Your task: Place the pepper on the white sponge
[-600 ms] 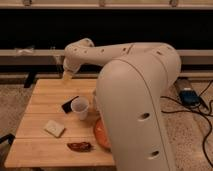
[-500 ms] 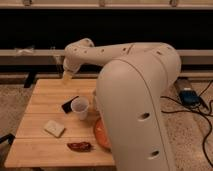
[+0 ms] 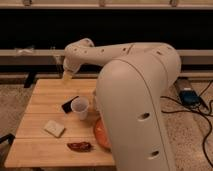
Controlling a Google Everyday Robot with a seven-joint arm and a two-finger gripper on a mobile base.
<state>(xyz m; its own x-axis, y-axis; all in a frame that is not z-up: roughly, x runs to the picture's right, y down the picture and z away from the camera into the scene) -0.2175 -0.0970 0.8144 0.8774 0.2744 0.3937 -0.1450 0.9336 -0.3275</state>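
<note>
The pepper is dark red-brown and lies near the front edge of the wooden table. The white sponge lies flat a short way behind it and to its left. My gripper hangs over the table's far left part, well behind both and high above the surface. It is open, with nothing between its yellowish fingers. The arm's big white body covers the right side of the table.
A white cup stands mid-table with a flat black object just behind it to its left. An orange plate shows partly from under the arm, right of the pepper. Cables and a blue device lie on the floor at right.
</note>
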